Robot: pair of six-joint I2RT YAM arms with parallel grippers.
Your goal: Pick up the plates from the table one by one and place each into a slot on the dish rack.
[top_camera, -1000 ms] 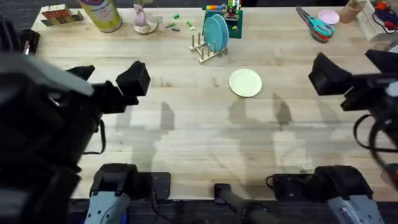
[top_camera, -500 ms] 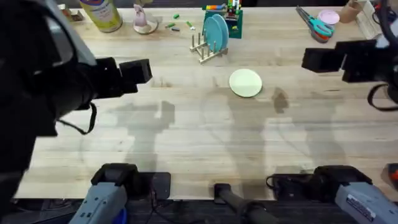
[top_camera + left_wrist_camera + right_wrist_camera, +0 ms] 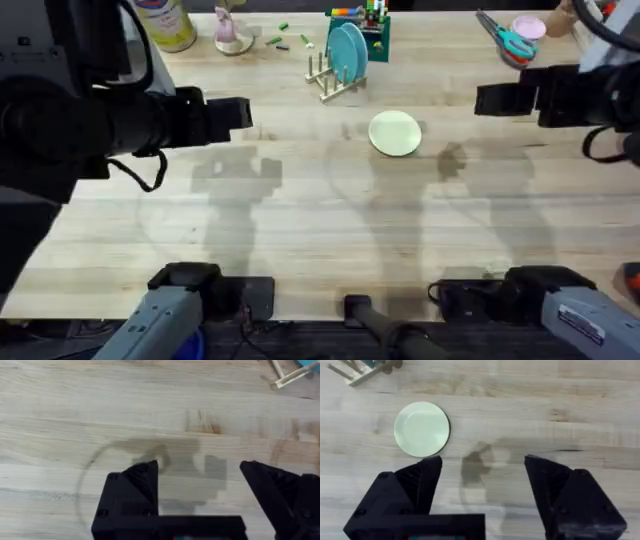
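**Closing in on the last loose plate**

Swinging inward over the last second, both arms now hover above the surface, so a pick looks close. The right claw (image 3: 482,487) is released, jaws spread wide, and nearer the cream-yellow plate (image 3: 395,133) than it was. The left claw (image 3: 200,492) is released too, over bare wood. Teal plates (image 3: 347,50) already stand in the dish rack (image 3: 330,78). The loose plate lies flat just in front of the rack, with plenty of open wood around it; clutter only lines the far edge.
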